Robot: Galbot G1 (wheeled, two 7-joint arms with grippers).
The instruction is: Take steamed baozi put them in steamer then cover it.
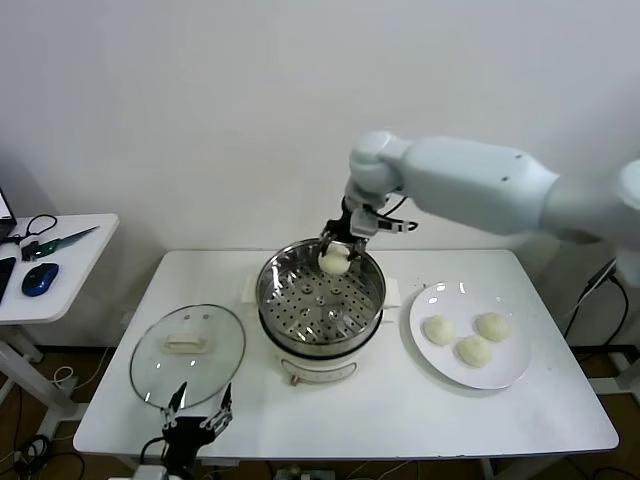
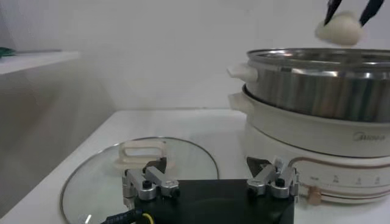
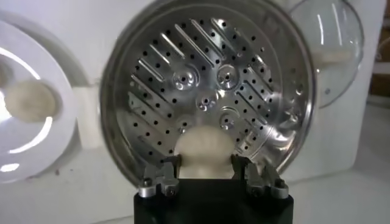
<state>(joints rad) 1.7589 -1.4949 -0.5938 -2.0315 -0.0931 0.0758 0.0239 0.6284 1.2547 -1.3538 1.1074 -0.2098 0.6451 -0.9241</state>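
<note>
**Ana:** Nearest the head camera, at the bottom of the frame left of centre, sits the left gripper (image 1: 199, 412), fingers spread wide and holding nothing, just below the near edge of the cover (image 1: 188, 353).

**Ben:** And the bun being moved?

**Ana:** One steamed baozi (image 1: 334, 262) is pinched between the fingers of the right gripper (image 1: 338, 248), right at the fingertips, a little above centre of the frame. It hangs over the steamer (image 1: 320, 300), above the perforated tray and not touching it.

**Ben:** Does the right wrist view agree?

**Ana:** Yes. That baozi (image 3: 206, 150) fills the gap between the two fingers at the bottom centre, with the tray (image 3: 207, 91) beneath it.

**Ben:** The others?

**Ana:** Three more baozi (image 1: 473, 350) lie close together on a white plate (image 1: 510, 371) at the lower right of the head view, just beside the steamer.

**Ben:** And the lid?

**Ana:** It lies flat on the white table (image 1: 400, 415) at the lower left, handle up, just beside the steamer's base. A side table (image 1: 80, 250) with a blue mouse (image 1: 39, 278) stands at the left edge.
</note>
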